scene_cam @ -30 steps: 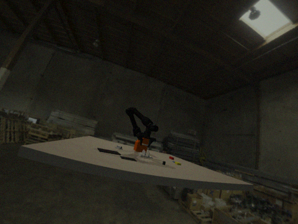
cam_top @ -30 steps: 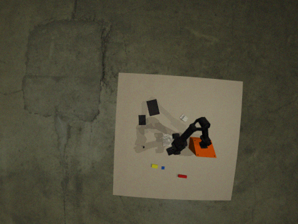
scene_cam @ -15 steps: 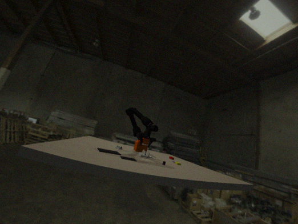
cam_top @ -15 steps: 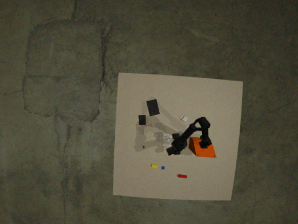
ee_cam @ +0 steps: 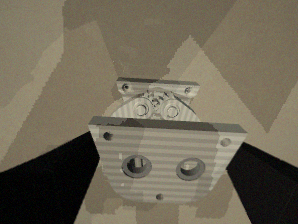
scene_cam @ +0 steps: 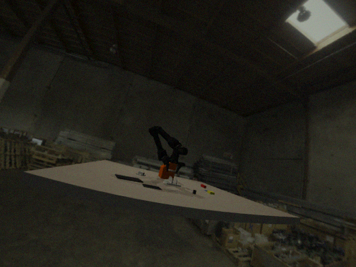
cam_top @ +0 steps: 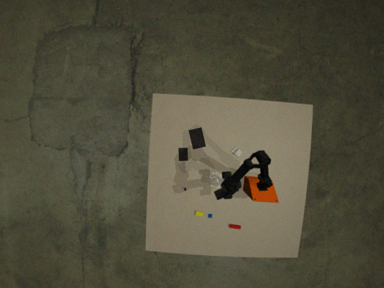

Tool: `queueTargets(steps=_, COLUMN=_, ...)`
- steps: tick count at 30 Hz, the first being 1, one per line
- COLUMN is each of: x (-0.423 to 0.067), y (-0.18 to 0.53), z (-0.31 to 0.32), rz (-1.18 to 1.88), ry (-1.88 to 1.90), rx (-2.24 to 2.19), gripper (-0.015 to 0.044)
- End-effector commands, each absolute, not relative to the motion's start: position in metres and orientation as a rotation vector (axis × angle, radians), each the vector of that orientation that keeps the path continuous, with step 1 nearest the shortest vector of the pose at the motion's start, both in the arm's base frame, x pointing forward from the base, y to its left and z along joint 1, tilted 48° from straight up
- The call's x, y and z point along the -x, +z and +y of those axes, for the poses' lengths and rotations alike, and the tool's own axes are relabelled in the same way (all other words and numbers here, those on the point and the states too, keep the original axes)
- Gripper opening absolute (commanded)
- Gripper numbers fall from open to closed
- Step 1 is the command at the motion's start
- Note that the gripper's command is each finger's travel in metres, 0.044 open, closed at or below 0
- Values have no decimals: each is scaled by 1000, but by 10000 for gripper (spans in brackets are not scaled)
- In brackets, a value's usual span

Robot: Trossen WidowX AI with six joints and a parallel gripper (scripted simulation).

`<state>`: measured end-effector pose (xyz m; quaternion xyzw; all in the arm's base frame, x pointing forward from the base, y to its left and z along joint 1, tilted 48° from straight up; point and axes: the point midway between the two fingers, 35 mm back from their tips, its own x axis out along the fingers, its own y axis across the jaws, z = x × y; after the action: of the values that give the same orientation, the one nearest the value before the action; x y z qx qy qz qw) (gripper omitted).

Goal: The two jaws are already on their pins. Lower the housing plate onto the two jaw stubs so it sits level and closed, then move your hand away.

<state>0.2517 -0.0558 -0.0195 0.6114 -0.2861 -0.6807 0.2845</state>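
The light grey housing plate (ee_cam: pixel 162 182), with two large round holes and small corner holes, sits between the two black fingers of my gripper (ee_cam: pixel 162 137), which is shut on it by its sides. The plate is above the gripper base and nearer the wrist camera. The pale base (ee_cam: pixel 157 86) (cam_top: pixel 215 180) lies on the table, with its rear flange showing beyond the plate. Two round jaw stubs, a left stub (ee_cam: pixel 142 109) and a right stub (ee_cam: pixel 172 111), show past the plate's far edge. The plate hides the near part of the base. Whether it is level is unclear.
The orange block (cam_top: pixel 269 196) (scene_cam: pixel 164 173) is by the arm's base. Two dark tiles (cam_top: pixel 197 138) (cam_top: pixel 183 154) and a small white part (cam_top: pixel 236 150) lie on the table (cam_top: pixel 173 235). Yellow (cam_top: pixel 198 214), blue (cam_top: pixel 210 216) and red (cam_top: pixel 235 226) pieces and a black piece (cam_top: pixel 185 189) lie about.
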Motion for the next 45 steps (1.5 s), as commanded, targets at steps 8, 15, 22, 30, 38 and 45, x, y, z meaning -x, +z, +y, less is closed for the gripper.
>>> queueTargets(steps=8, x=-250, y=-32, z=-68, rz=-762, ry=-1826, rx=-1632, gripper=351)
queueTargets(steps=15, x=-249, y=-39, z=-77, rz=-762, ry=-1825, rx=-1633, gripper=351)
queueTargets(steps=22, x=-248, y=-47, z=-85, rz=-764, ry=-1825, rx=-1632, gripper=351)
queueTargets(steps=30, x=-246, y=-55, z=-95, rz=-766, ry=-1824, rx=-1630, gripper=351)
queueTargets(steps=38, x=-244, y=-59, z=-100, rz=-769, ry=-1823, rx=-1629, gripper=351)
queueTargets(steps=45, x=-244, y=-59, z=-100, rz=-769, ry=-1823, rx=-1629, gripper=351)
